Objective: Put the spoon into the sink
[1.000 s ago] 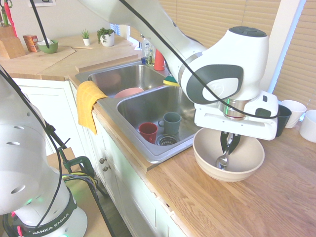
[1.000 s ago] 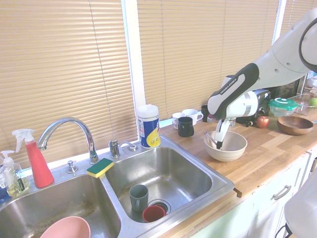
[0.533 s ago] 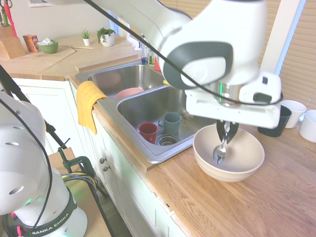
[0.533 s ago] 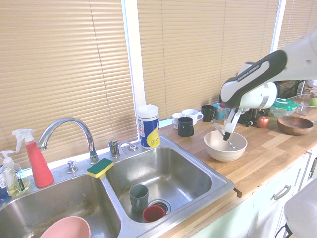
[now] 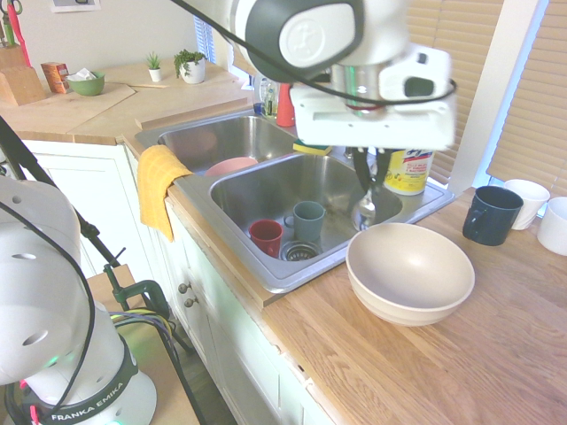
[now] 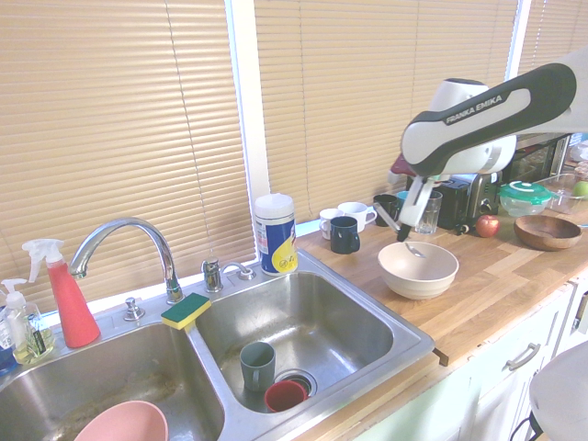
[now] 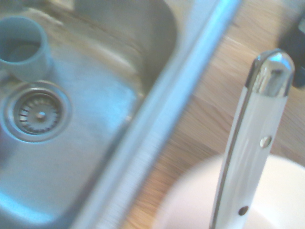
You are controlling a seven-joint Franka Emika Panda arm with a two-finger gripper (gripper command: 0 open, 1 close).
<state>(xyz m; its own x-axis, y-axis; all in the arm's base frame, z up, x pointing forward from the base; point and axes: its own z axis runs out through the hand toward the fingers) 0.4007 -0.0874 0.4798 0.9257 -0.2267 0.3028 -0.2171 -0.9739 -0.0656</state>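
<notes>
the spoon is clamped between the closed fingers of the claw, handle up in the grip and the shiny scoop dangling just below the fingertips, clear of everything. in the wrist view the pale handle with its rivets is seen rising from the bottom edge, in line with that hold. the beige bowl sits below the claw and a little toward the counter's front edge, empty, so the pick-up part can be judged as done. the sink lies below and to the side, its near rim just beside the bowl; its basin floor with the round drain strainer is visible from the wrist, off to one side of the handle. down in that basin a teal mug and a red cup are standing close to the drain, and a pink bowl is resting in the far basin beyond. a dark mug is found out past the claw on the wooden counter. what is left, by this reading: the spoon is to be carried across the rim, lowered over open steel and let go. a landing spot away from the two cups would be preferred.
</notes>
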